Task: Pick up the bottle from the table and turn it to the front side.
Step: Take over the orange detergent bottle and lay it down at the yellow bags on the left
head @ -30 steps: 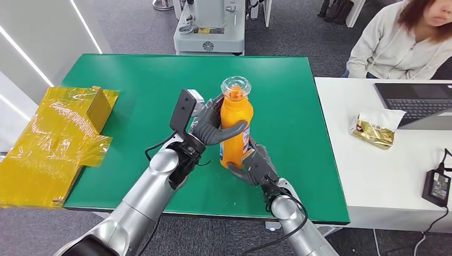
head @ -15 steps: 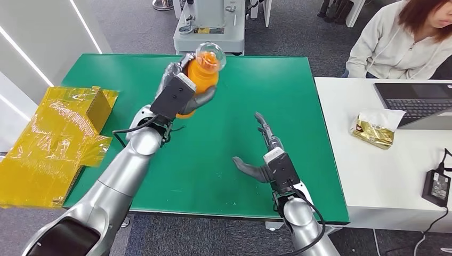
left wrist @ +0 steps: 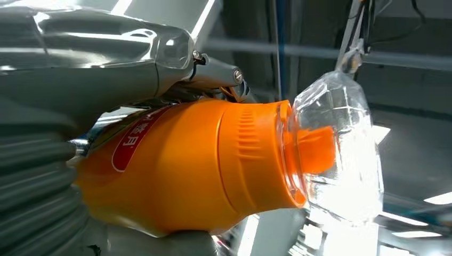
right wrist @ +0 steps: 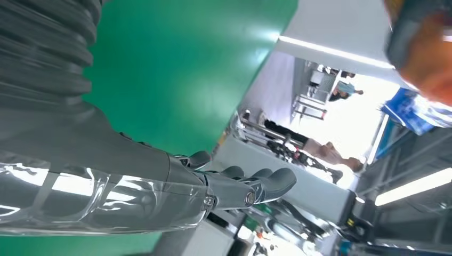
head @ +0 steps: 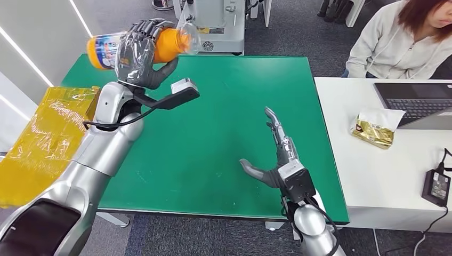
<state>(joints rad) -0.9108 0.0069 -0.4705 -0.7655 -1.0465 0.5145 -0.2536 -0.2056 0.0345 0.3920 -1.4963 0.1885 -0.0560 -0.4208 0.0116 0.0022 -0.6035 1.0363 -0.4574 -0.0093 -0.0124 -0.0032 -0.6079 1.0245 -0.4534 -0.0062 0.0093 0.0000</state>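
Observation:
My left hand (head: 139,56) grips an orange bottle (head: 162,42) with a clear domed cap and a blue-labelled base, raised high above the far left corner of the green table (head: 224,101). The bottle lies nearly on its side, cap toward the right. In the left wrist view the bottle (left wrist: 213,160) sits in the hand, a red label showing on its side and its clear cap (left wrist: 341,144) pointing away. My right hand (head: 280,160) hovers over the near right part of the table, fingers spread, holding nothing. The right wrist view shows its fingers (right wrist: 250,184) extended above the green surface.
Crinkled yellow wrapping (head: 53,138) covers a box at the table's left edge. A white desk (head: 384,176) on the right carries a laptop (head: 421,104), a gold packet (head: 376,128) and a power brick (head: 438,186). A person (head: 405,40) sits behind it. A grey machine base (head: 210,29) stands beyond the table.
My left hand has carried the bottle up and to the far left, tipping it from upright to nearly horizontal. My right hand let go of the bottle's base and opened near the front edge.

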